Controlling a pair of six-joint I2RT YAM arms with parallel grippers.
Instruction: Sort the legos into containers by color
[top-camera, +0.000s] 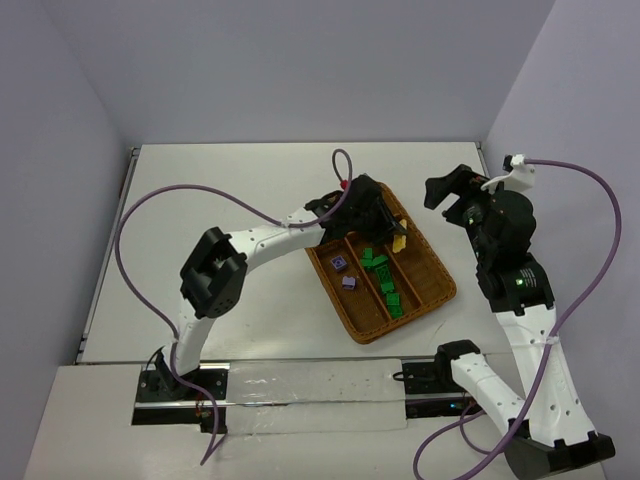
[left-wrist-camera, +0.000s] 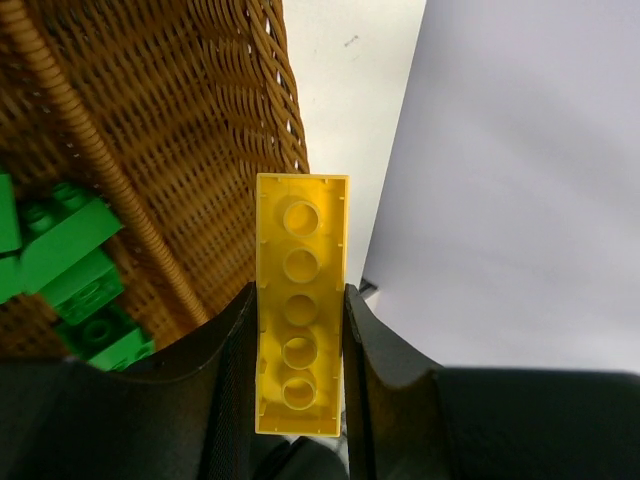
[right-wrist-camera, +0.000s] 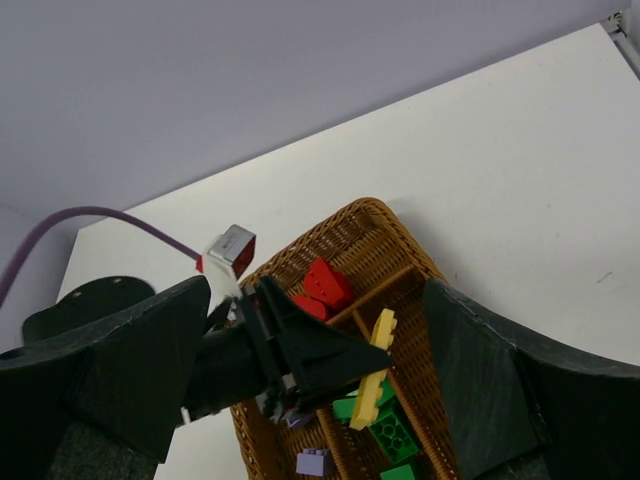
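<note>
Left gripper (left-wrist-camera: 300, 300) pinching yellow lego (left-wrist-camera: 300, 230) by its sides, above tray (left-wrist-camera: 180, 100), right gripper (right-wrist-camera: 318, 290) spread wide

My top camera looks steeply down from behind, taking in the whole surface (top-camera: 230, 200) and the tray (top-camera: 408, 316). The left wrist camera sits tight against that tray (left-wrist-camera: 180, 100), facing past its rim. The right wrist camera views the same tray (right-wrist-camera: 395, 245) from farther off.

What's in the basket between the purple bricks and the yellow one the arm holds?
Green bricks, filling the middle slot of the tray; the top view shows it.
</note>
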